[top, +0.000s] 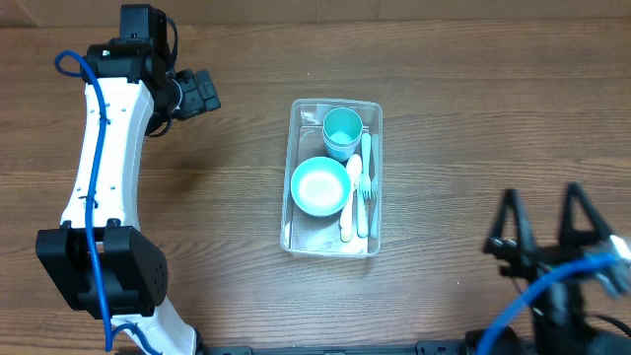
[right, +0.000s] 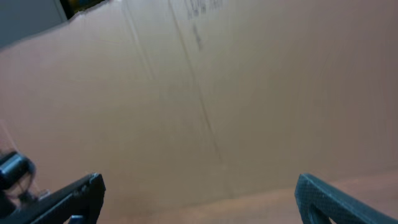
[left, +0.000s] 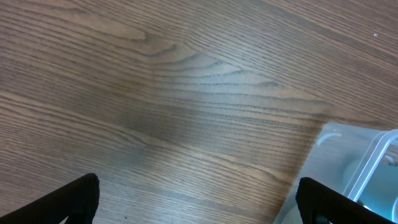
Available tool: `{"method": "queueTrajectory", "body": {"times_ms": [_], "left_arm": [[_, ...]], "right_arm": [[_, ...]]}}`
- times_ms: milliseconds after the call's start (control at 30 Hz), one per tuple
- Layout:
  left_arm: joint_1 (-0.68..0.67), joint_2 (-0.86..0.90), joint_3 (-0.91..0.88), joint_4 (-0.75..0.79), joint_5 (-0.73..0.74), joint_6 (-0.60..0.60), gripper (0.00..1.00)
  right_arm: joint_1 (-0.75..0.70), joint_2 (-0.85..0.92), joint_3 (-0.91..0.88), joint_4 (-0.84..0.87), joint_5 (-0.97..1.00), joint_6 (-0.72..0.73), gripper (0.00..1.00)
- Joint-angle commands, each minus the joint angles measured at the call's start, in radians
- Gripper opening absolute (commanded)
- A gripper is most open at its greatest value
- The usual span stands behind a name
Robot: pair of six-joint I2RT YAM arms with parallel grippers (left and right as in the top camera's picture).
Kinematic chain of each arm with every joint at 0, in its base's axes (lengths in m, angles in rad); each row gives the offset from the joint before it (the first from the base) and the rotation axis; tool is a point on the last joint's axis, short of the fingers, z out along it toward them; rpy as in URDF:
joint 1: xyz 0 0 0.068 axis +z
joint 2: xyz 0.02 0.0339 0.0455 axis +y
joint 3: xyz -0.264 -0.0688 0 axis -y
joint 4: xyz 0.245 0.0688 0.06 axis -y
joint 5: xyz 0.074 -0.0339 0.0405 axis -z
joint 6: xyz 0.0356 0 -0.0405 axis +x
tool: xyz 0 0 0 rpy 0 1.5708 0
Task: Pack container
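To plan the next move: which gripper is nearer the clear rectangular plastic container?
Left. The left gripper is off the upper-left corner of the clear plastic container in the overhead view; the right gripper is farther away, to its lower right.

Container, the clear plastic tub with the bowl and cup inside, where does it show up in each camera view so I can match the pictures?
Overhead: the container sits mid-frame, slightly right of centre, its long side running up and down.
Left wrist: only one corner of the container shows, at the lower right edge.
Right wrist: not in it.
Shared landmark: the wood-grain table, which also fills most of the left wrist view.
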Motion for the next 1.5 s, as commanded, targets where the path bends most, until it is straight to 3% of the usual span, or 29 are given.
{"method": "queueTrajectory", "body": {"times_ms": [0, 100, 200, 667, 933, 1467], "left_arm": [[0.002, -0.032, 0.024, -0.003, -0.006, 0.023, 1.00], [0.002, -0.032, 0.024, -0.003, -0.006, 0.023, 1.00], [0.002, -0.032, 0.024, -0.003, -0.006, 0.023, 1.00], [0.002, -0.032, 0.024, -0.003, -0.006, 0.023, 1.00], [0.002, -0.032, 0.024, -0.002, -0.006, 0.022, 1.00], [0.002, -0.032, 0.024, -0.002, -0.006, 0.023, 1.00]], "right_arm": [[-0.004, -0.062, -0.218, 0.172, -0.068, -0.007, 1.00], [-0.005, -0.086, -0.401, 0.362, -0.097, 0.000, 1.00], [-0.005, -0.111, -0.467, 0.394, -0.094, 0.000, 1.00], [-0.005, -0.157, -0.577, 0.344, -0.064, 0.001, 1.00], [-0.005, -0.157, -0.581, 0.160, -0.054, -0.004, 1.00], [-0.005, -0.157, -0.581, 0.162, -0.055, -0.003, 1.00]]}}
